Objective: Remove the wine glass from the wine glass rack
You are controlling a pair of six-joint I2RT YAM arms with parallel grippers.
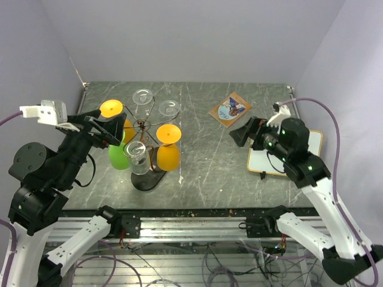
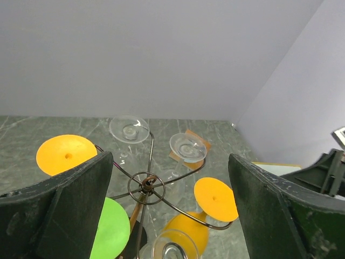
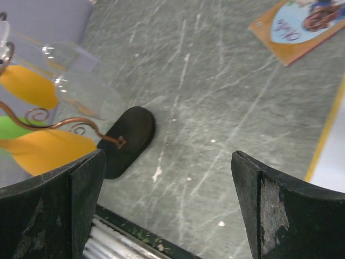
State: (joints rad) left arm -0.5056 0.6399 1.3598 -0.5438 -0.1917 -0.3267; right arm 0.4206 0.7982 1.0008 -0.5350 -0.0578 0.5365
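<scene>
top external view: the wine glass rack (image 1: 143, 125) stands on the bench (image 1: 203, 173), a little toward 9 o'clock from the middle, on its dark base (image 1: 149, 179). six glasses hang from it foot up: three clear, two orange, one green. the left pincer (image 1: 114, 133) hovers at 9 o'clock of the rack's post, just beside the green glass (image 1: 118, 156), with jaws wide and nothing between them. the right pincer (image 1: 241, 134) is well apart at 3 o'clock, also wide and empty.

left wrist view: the middle ring of the wine glass rack (image 2: 146, 186) lies between the two dark fingers of the left pincer (image 2: 170, 162). a clear wine glass (image 2: 172, 249) hangs at about 5 o'clock of the ring, nearest to the camera. an orange glass (image 2: 215, 198) is at 3 o'clock.

right wrist view: the right pincer (image 3: 167, 162) is open over bare bench. the dark base (image 3: 126, 137) is at 9 o'clock, and a clear bowl (image 3: 81, 81) is above it.

i judge the clear wine glass to be light but thin, smooth and easy to break. a good hold is on the stem close under the foot, or softly around the bowl. the foot then must slide outward along its wire arm, not be pulled down, or the light rack may tip.
</scene>
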